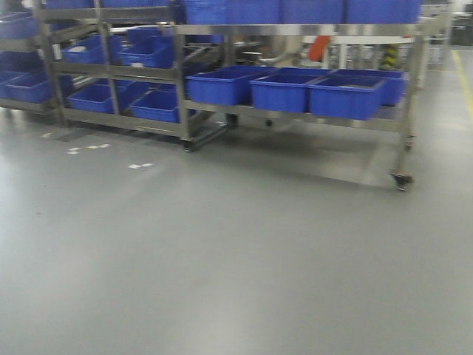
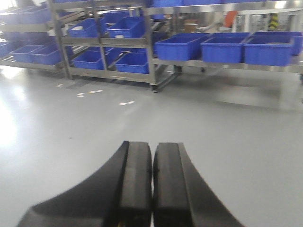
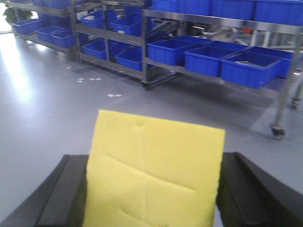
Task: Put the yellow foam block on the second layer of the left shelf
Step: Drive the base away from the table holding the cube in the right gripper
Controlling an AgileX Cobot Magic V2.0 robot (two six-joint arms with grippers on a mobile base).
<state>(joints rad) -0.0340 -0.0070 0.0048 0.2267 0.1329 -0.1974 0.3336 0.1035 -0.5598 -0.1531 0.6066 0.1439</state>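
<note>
Two dark fingers point(image 3: 61, 198) of the right gripper point(image 3: 154, 189) clamp the block point(image 3: 154, 165) by its opposite side faces, spread to its full width. Creases on its front suggest light, soft foam that dents easily. A gentle mid-height squeeze should hold it, and slipping seems unlikely. It fills 6 o'clock in the right wrist view, carried low and level, with the left shelf point(image 1: 122, 121) well apart at 10 o'clock. The left gripper point(image 2: 152, 184) is closed, pads touching, empty, aimed level over the floor point(image 2: 227, 127).
</note>
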